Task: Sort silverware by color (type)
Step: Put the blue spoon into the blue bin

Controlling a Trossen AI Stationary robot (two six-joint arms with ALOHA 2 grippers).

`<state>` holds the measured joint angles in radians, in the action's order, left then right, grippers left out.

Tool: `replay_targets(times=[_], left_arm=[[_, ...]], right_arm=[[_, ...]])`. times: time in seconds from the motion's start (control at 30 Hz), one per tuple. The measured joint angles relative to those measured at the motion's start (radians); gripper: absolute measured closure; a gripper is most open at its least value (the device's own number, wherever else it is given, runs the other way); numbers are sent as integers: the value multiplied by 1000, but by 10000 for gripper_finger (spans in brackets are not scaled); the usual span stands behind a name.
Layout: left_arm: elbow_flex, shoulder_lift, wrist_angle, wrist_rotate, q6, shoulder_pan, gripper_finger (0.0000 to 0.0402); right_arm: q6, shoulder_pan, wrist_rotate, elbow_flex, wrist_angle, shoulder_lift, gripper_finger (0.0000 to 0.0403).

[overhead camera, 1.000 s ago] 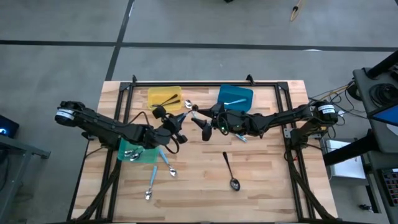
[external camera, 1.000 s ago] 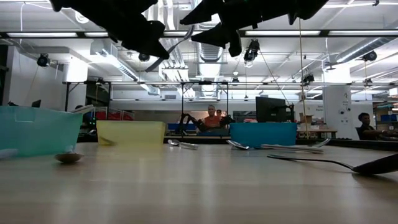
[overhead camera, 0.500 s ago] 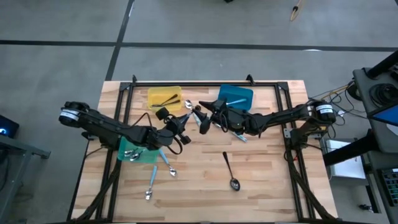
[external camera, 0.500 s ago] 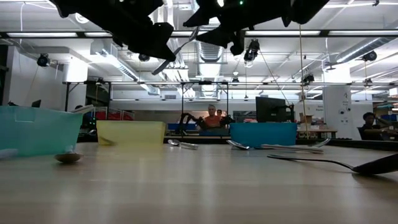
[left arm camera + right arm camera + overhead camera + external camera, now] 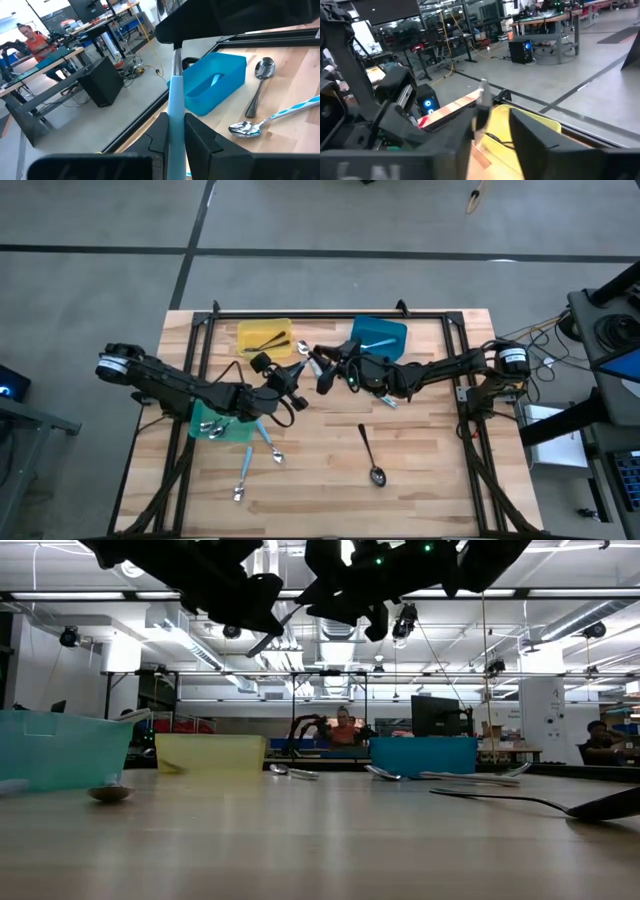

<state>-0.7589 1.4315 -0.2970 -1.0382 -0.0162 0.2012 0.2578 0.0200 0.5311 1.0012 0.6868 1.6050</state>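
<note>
Above the middle of the wooden table [image 5: 420, 470], between the yellow bin [image 5: 264, 337] and the blue bin [image 5: 379, 335], the two arms meet for a handover in the air. The left gripper [image 5: 293, 379] is clamped on the light blue handle of a spoon [image 5: 175, 107], whose silver end points up toward the right gripper [image 5: 321, 367]. The right gripper has its fingers around that silver end, half drawn in, but I cannot tell if they press it already — the metal shows between them in the right wrist view. The risk, as I judge it, is in the timing: if the left one lets go before the right one has a firm hold, the spoon falls from a good height and may bounce off the table or land in the wrong bin. If both hold tight and one arm pulls, the slim spoon can twist or slip out sideways. The other silverware lies scattered: a dark spoon [image 5: 369, 455] near the front, blue-handled ones [image 5: 244, 475] at the left front beside the green bin [image 5: 222, 427], and some pieces already in the yellow and blue bins.
</note>
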Motion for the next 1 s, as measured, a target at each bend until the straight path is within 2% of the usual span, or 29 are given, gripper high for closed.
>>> replay_targets(times=[0.13,0.17,0.37,0.43,0.6,0.7,0.8,1.0], left_arm=[[0,2,2,-1,-1,0,377],[0,2,0,0,-1,-1,377],[0,3,0,1,-1,0,372],[0,3,1,38,3,0,362],[0,0,-8,126,37,1,314],[0,-2,-4,171,40,0,283],[0,-13,0,294,25,0,258],[0,-48,11,674,-8,-8,231]], right_arm=[[-25,-2,-16,0,4,-3,374],[-25,-3,-21,0,6,-5,382],[-67,-1,-88,0,-1,-11,389],[-80,-2,-103,2,-27,-16,390],[-126,6,-146,47,-282,-40,392],[-203,14,-252,122,-506,-47,392],[-279,13,-385,206,-763,-42,392],[-304,-1,-497,290,-1014,-43,392]])
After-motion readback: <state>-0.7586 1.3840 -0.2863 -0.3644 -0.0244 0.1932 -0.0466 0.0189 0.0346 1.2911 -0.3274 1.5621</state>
